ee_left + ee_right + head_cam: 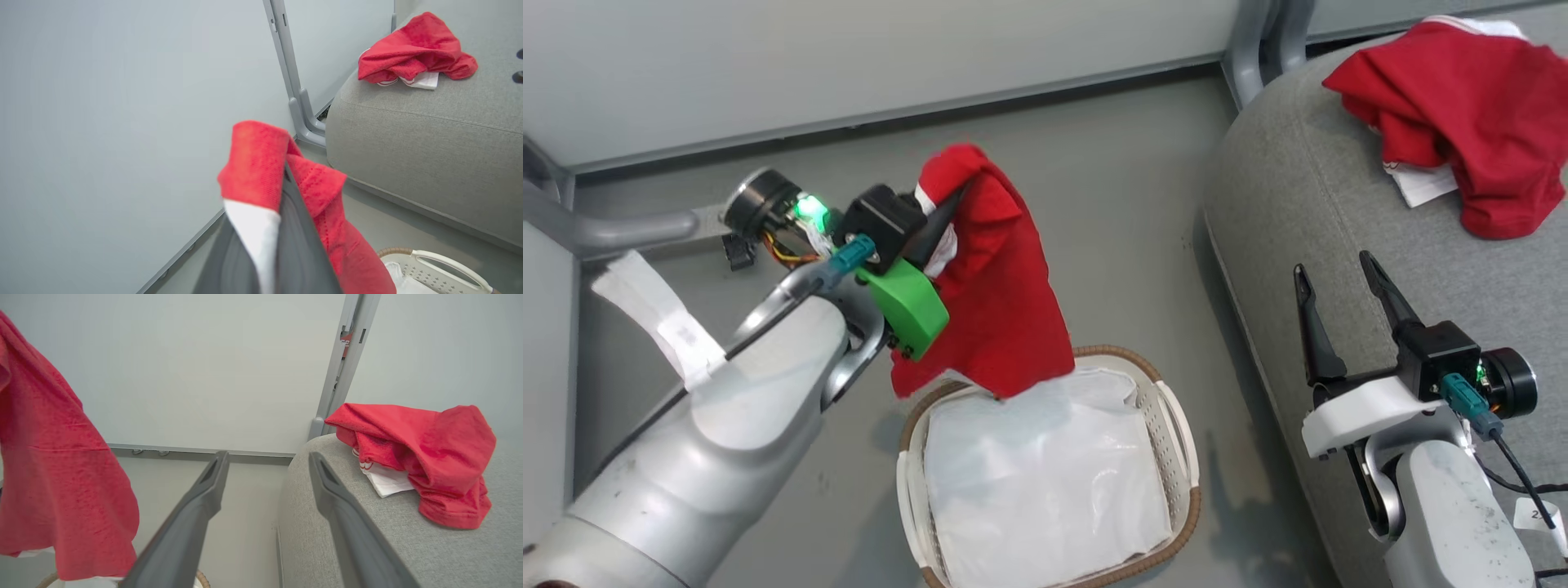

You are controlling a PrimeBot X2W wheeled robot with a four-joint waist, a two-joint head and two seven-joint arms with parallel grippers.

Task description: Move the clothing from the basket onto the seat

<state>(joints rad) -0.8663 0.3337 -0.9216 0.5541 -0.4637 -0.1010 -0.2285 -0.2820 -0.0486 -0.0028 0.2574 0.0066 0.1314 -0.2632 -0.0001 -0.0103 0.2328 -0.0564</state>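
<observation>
The left pincer (284,173) is clamped on a red garment (255,163). Its folds wrap both dark fingers (298,253), and a white band hangs between them. A second red garment (412,49) lies crumpled on the seat (429,134), near its rounded corner by the grey post (286,61). The basket (445,261) stands on the floor (367,212) near the seat's edge.

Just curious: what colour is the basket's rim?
Brown and woven. The rim of the basket shows best in the head view.

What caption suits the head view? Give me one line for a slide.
Left end effector holds a red garment over the basket; a second garment lies on the sofa, right end effector open.
</observation>
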